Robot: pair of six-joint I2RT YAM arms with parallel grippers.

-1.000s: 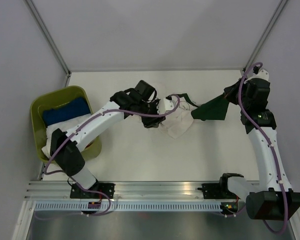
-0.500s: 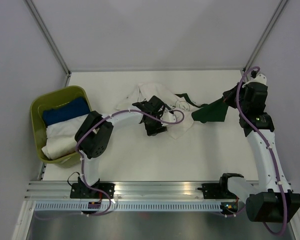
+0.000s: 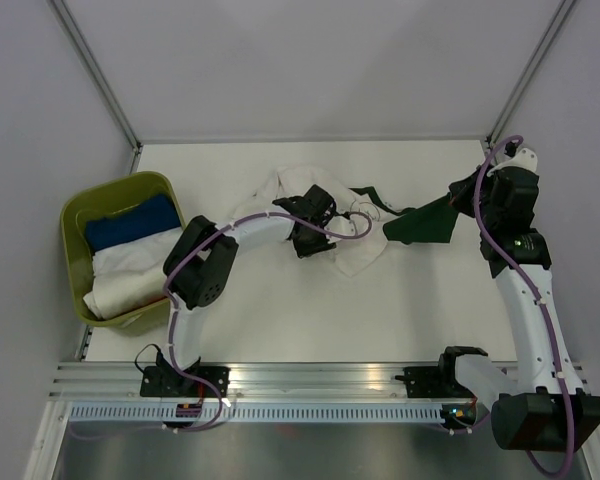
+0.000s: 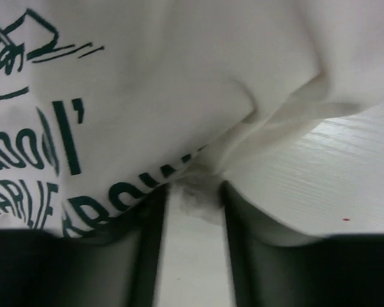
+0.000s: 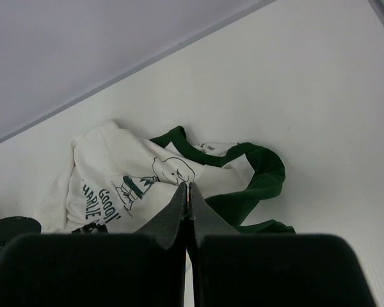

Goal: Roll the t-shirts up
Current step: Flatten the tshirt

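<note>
Both arms crook inward onto the t-shirts [image 3: 360, 256].

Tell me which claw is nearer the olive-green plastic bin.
Left. The left claw is on the white printed t-shirt mid-table, right of the bin; the right claw pinches dark green cloth farther right.

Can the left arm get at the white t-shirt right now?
Probably yes: the left gripper hangs right over the white t-shirt, jaws apart, cloth at its fingertips, nothing between.

left end effector [image 4: 191, 192]: jaws apart, low | right end effector [image 5: 187, 187]: jaws closed, aloft
</note>
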